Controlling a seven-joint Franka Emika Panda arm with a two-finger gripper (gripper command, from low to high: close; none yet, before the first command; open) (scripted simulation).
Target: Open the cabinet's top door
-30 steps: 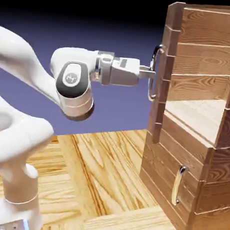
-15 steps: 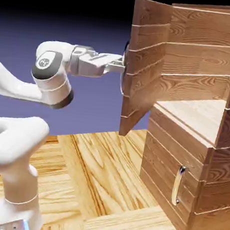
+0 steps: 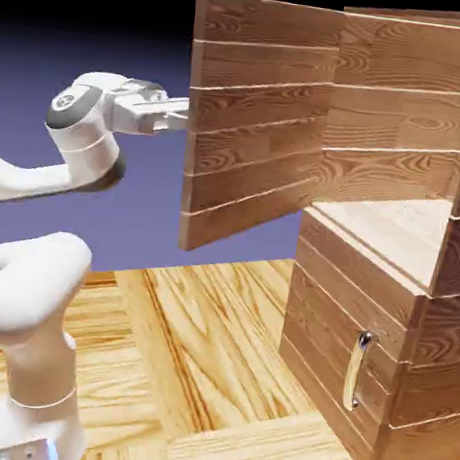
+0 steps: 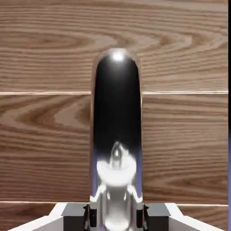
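Observation:
The cabinet (image 3: 405, 143) of brown planks stands at the exterior view's right. Its top door (image 3: 257, 116) is swung far out to the left, and the compartment behind it shows open. My white arm (image 3: 84, 137) reaches the door from the left; the fingertips are hidden behind the door's edge there. In the hand view the door's silver handle (image 4: 116, 113) runs up between the fingers, large and shiny, against the door's planks (image 4: 45, 135). My gripper (image 4: 116, 215) is shut on this handle.
The shorter lower door (image 3: 343, 337) stays closed, its small silver handle (image 3: 356, 370) facing the table. The wooden table top (image 3: 191, 340) stretches in front of the cabinet. The arm's base link (image 3: 29, 352) rises at the lower left.
The top door has swung from partly open to wide open, its edge travelling left. My hand moved left with the handle, still gripping it.

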